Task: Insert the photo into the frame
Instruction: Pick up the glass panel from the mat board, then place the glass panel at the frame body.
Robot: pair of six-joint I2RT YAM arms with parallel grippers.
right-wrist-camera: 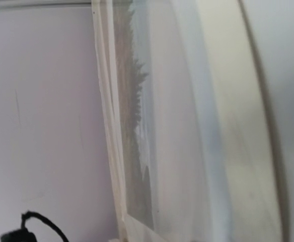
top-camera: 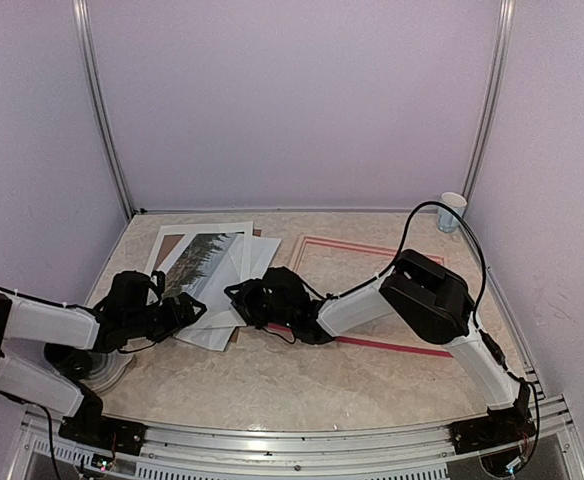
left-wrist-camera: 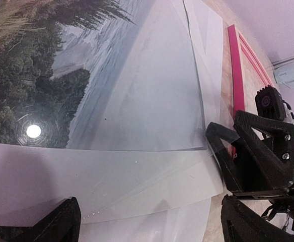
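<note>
The photo (top-camera: pixel 204 262), dark trees and pale water, lies on a stack of white sheets (top-camera: pixel 257 255) at the left. In the left wrist view the photo (left-wrist-camera: pixel 31 75) lies under a clear sheet (left-wrist-camera: pixel 152 101). The pink-red frame (top-camera: pixel 374 247) lies flat to the right and shows as a pink bar in the left wrist view (left-wrist-camera: pixel 236 65). My left gripper (top-camera: pixel 187 312) is open and empty, its fingers (left-wrist-camera: pixel 56 227) spread at the stack's near edge. My right gripper (top-camera: pixel 240 297) touches the stack's right edge; its fingers (left-wrist-camera: pixel 222 146) meet the sheet corner. The right wrist view shows the photo (right-wrist-camera: pixel 132 151) edge-on, fingers hidden.
A brown backing board (top-camera: pixel 172 243) lies under the stack at the back left. A paper cup (top-camera: pixel 453 211) stands at the back right corner. Purple walls enclose the table on three sides. The right arm reaches across the frame's near rail.
</note>
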